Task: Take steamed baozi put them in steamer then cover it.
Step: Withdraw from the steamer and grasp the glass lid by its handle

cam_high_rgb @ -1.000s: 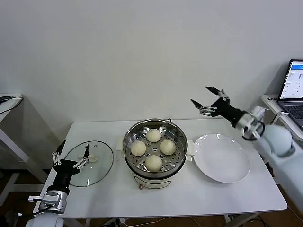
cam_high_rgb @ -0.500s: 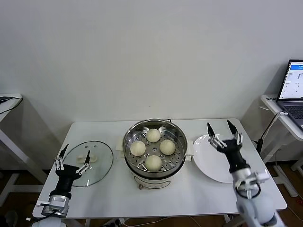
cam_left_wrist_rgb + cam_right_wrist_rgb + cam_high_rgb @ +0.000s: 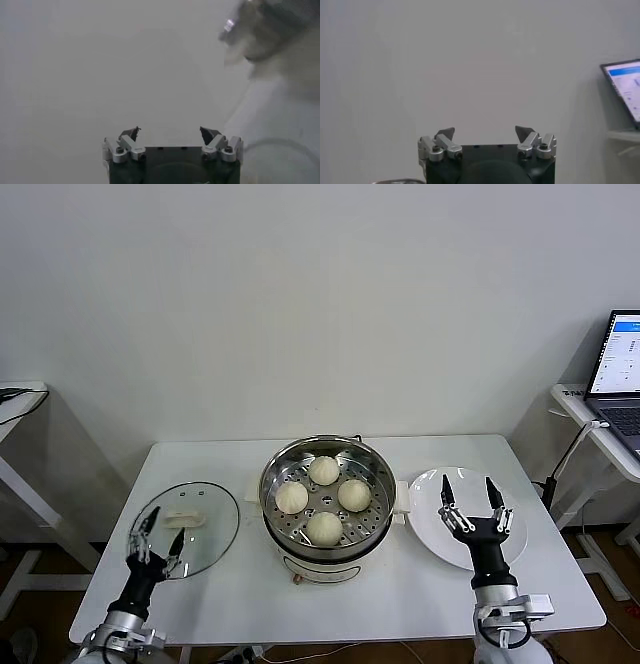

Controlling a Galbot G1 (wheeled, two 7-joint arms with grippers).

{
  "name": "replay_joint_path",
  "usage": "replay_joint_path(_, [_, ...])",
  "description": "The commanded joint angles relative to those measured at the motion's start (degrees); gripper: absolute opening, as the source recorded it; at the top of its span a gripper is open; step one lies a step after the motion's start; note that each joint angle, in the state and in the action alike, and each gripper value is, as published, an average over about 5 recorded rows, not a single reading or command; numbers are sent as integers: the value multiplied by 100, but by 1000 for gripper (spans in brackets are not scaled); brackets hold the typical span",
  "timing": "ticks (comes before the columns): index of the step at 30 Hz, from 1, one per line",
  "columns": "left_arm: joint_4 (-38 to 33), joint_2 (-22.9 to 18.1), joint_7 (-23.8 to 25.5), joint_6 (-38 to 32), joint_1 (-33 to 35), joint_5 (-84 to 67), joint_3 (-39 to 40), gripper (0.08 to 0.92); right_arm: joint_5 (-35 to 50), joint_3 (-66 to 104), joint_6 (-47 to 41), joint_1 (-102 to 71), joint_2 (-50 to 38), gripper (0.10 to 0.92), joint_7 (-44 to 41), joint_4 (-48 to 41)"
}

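Note:
The steamer (image 3: 283,546) stands at the table's middle, uncovered. Several cream-white steamed baozi (image 3: 323,470) sit on its perforated tray. The cover (image 3: 205,542), clear glass with a white handle, lies flat on the table left of the pot. My left gripper (image 3: 155,529) is open and empty, pointing up at the front edge of the cover. It also shows in the left wrist view (image 3: 170,132), facing the wall. My right gripper (image 3: 468,496) is open and empty, pointing up over the front of the white plate (image 3: 425,504). It also shows in the right wrist view (image 3: 485,132).
The empty white plate lies right of the pot. A laptop (image 3: 620,374) stands on a side table at the far right and also shows in the right wrist view (image 3: 622,90). Another small table (image 3: 20,399) is at the far left. The white table (image 3: 350,604) has bare room along its front.
My right arm has swung down from high at the back right to the front, its gripper now upright over the plate. My left gripper has sunk lower near the front edge of the cover.

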Motion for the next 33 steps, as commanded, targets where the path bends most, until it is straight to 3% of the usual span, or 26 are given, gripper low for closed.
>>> replay_joint_path(1, [1283, 96, -844, -408, -564, 2514, -39, 823, -202, -72, 163, -214, 317, 823, 123, 6])
replay_joint_path(16, [1906, 64, -895, -73, -1528, 2524, -11, 823, -286, -118, 195, -201, 351, 823, 95, -72])
replay_joint_path(33, [2430, -30, -799, 114, -2068, 2664, 9, 823, -373, -94, 290, -156, 334, 823, 88, -201])
